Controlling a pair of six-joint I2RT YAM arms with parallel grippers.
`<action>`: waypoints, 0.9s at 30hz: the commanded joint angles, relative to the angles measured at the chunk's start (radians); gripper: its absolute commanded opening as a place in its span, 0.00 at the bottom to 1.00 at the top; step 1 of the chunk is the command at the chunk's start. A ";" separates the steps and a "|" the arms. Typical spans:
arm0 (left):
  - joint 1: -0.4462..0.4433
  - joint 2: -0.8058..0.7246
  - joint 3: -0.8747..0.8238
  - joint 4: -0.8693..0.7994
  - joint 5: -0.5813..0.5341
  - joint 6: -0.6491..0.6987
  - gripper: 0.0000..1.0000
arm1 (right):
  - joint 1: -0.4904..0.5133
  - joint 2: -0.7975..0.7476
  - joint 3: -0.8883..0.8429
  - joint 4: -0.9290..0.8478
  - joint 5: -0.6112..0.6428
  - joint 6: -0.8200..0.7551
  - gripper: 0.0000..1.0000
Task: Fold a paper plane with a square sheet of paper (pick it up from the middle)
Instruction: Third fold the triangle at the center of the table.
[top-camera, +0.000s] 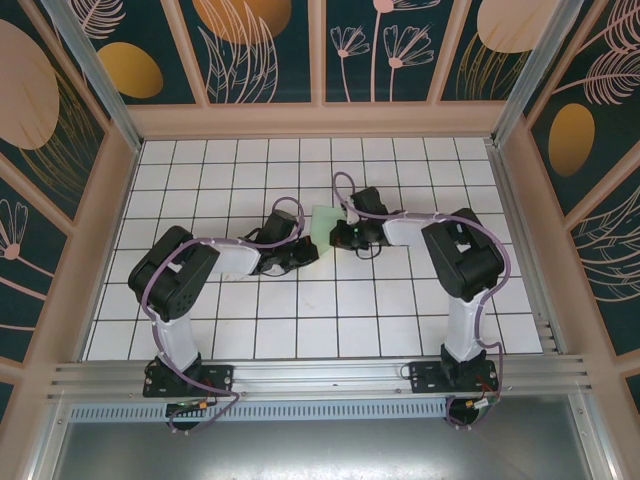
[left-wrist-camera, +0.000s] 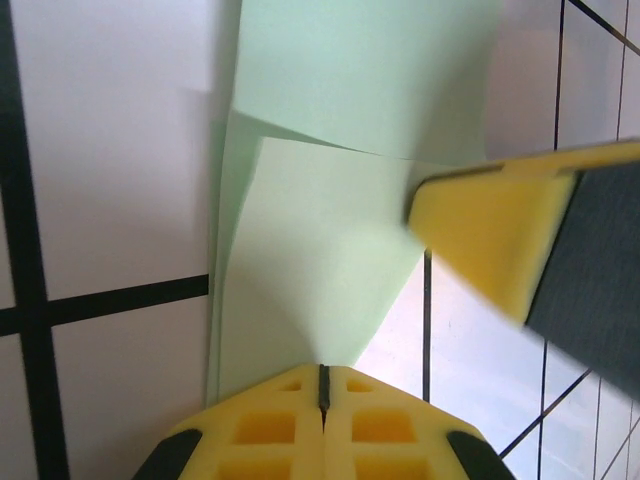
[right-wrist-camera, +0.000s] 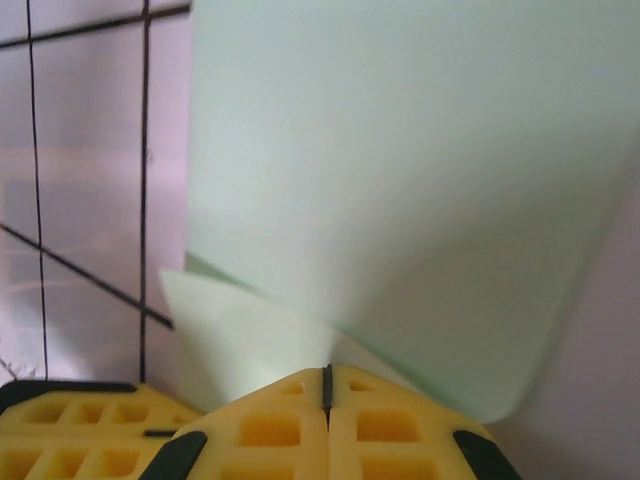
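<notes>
The square sheet of paper (top-camera: 323, 220) is pale mint green and lies partly folded at the middle of the table, with overlapping layers. In the left wrist view my left gripper (left-wrist-camera: 322, 372) is shut on a lower corner of the sheet (left-wrist-camera: 320, 250). My right gripper (right-wrist-camera: 326, 372) is shut on the sheet (right-wrist-camera: 400, 180), which curves up in front of it. From above, the left gripper (top-camera: 305, 250) and the right gripper (top-camera: 338, 232) face each other at the paper with a small gap between their tips. A finished paper plane is out of view.
The table is white grid tile (top-camera: 300, 320) with raised wooden walls (top-camera: 320, 120) on three sides. A yellow finger of the right gripper (left-wrist-camera: 490, 240) juts into the left wrist view; the left gripper's fingers (right-wrist-camera: 70, 440) sit low left in the right wrist view.
</notes>
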 joint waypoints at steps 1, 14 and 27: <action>-0.001 -0.003 -0.038 -0.106 -0.044 0.025 0.00 | -0.081 0.014 0.036 -0.042 0.074 -0.045 0.04; 0.013 -0.014 0.035 -0.164 -0.033 0.177 0.00 | 0.007 -0.163 -0.065 0.060 0.041 0.088 0.03; 0.021 -0.018 0.028 -0.148 -0.003 0.171 0.00 | 0.078 0.008 -0.002 0.073 0.007 0.141 0.02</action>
